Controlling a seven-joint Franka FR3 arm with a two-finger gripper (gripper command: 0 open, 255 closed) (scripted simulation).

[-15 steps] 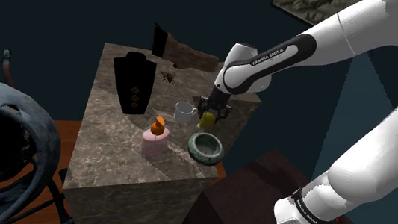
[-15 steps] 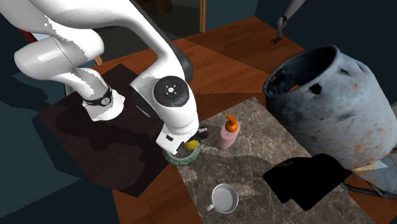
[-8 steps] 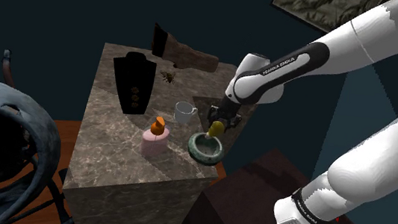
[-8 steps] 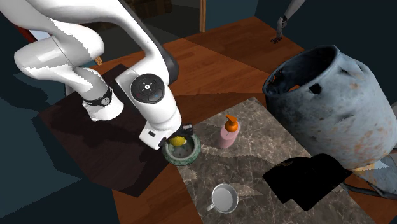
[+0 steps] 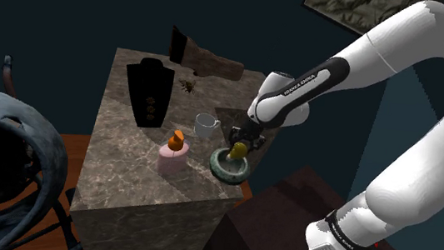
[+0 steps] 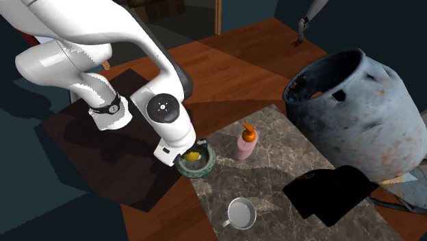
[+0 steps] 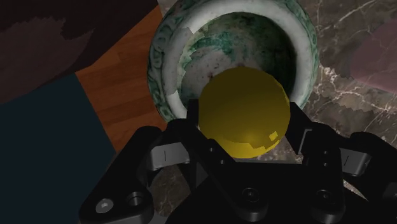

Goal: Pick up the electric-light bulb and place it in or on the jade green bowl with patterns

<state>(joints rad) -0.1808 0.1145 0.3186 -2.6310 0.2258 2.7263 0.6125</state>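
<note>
A yellow light bulb (image 7: pixel 245 112) sits clasped between my two black fingers, right over the mouth of the green-and-white patterned bowl (image 7: pixel 162 70). In the shoulder view the gripper (image 5: pixel 238 145) is down at the bowl's (image 5: pixel 222 173) rim, near the marble table's right edge, with the bulb (image 5: pixel 240 150) dipping into the opening. The second exterior view shows the bulb (image 6: pixel 192 155) inside the ring of the bowl (image 6: pixel 206 166), under the gripper (image 6: pixel 193 151). The bowl's floor is partly hidden by the bulb.
A pink dispenser with an orange pump (image 5: pixel 172 155) stands just left of the bowl, and a white mug (image 5: pixel 205 125) sits behind it. A black necklace bust (image 5: pixel 148 92) and a brown boot (image 5: pixel 206 60) are farther back. A battered blue-grey tank (image 6: pixel 356 103) stands beside the table.
The gripper has lowered the bulb into the bowl's mouth. The bowl and other things have not moved.
</note>
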